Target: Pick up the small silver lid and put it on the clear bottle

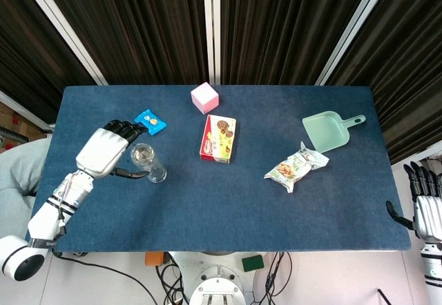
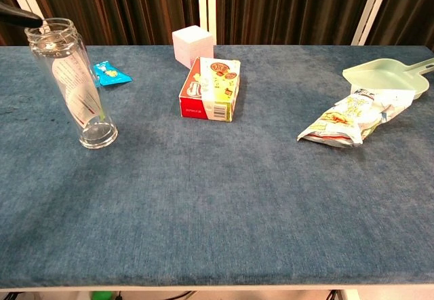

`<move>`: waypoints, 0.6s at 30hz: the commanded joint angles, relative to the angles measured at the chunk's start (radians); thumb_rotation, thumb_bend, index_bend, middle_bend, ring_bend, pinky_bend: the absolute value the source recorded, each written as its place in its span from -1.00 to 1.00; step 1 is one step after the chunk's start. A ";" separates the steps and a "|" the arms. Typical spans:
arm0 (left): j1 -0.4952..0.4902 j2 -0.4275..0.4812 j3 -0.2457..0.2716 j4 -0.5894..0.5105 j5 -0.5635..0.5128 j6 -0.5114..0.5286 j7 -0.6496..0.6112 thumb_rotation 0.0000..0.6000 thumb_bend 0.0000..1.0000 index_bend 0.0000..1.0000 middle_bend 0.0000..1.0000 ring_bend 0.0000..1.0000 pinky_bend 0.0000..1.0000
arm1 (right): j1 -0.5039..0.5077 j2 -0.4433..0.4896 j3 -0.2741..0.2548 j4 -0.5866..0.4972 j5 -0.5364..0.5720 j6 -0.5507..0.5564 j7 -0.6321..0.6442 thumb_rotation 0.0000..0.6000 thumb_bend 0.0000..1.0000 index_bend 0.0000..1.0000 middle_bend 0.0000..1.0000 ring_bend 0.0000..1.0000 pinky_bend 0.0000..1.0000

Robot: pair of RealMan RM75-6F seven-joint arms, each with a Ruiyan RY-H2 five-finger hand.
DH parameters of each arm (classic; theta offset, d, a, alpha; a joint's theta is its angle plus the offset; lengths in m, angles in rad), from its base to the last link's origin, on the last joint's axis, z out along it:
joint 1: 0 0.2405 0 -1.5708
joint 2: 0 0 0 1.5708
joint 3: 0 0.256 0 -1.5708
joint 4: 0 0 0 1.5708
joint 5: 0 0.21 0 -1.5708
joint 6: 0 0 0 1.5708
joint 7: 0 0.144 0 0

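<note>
My left hand point(image 1: 103, 152) sits just left of the bottle point(image 1: 148, 163), fingers point(image 1: 123, 129) spread loosely and holding nothing; the thumb reaches toward the glass, and I cannot tell whether it touches. In the chest view only one dark fingertip point(image 2: 19, 16) shows beside the bottle's rim. The bottle stands upright on the table point(image 1: 207, 201) near its left side. Inside its mouth I see something pale and shiny, but I cannot tell whether that is the lid. Behind the bottle lies a blue packet point(image 1: 150, 121). Toward the middle are a snack box point(image 1: 219, 139) and a pink cube point(image 1: 205, 97); further right, a chip bag point(image 1: 295, 166) and a green dustpan point(image 1: 327, 130). My right hand point(image 1: 426, 205) hangs off the table's right edge, fingers apart, empty.
</note>
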 commanded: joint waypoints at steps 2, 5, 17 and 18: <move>0.079 0.014 0.017 -0.022 0.074 0.124 -0.075 -0.25 -0.98 -0.59 -0.55 -0.63 -0.55 | -0.004 0.002 0.000 -0.001 0.000 0.006 0.002 1.00 -0.40 -1.00 -1.00 -1.00 -1.00; 0.176 0.003 0.056 -0.012 0.151 0.267 -0.118 -0.25 -0.99 -0.59 -0.55 -0.64 -0.55 | -0.007 0.001 0.001 0.002 0.004 0.007 0.008 1.00 -0.40 -1.00 -1.00 -1.00 -1.00; 0.540 -0.297 0.234 0.399 0.176 0.563 -0.251 -0.48 -0.99 -0.75 -0.72 -0.84 -0.64 | -0.012 -0.031 -0.026 0.066 -0.008 -0.011 -0.003 1.00 -0.42 -1.00 -1.00 -1.00 -1.00; 0.550 -0.308 0.236 0.424 0.167 0.559 -0.254 -0.58 -1.00 -0.78 -0.77 -0.89 -0.66 | -0.013 -0.036 -0.028 0.072 -0.008 -0.014 -0.011 1.00 -0.44 -1.00 -1.00 -1.00 -1.00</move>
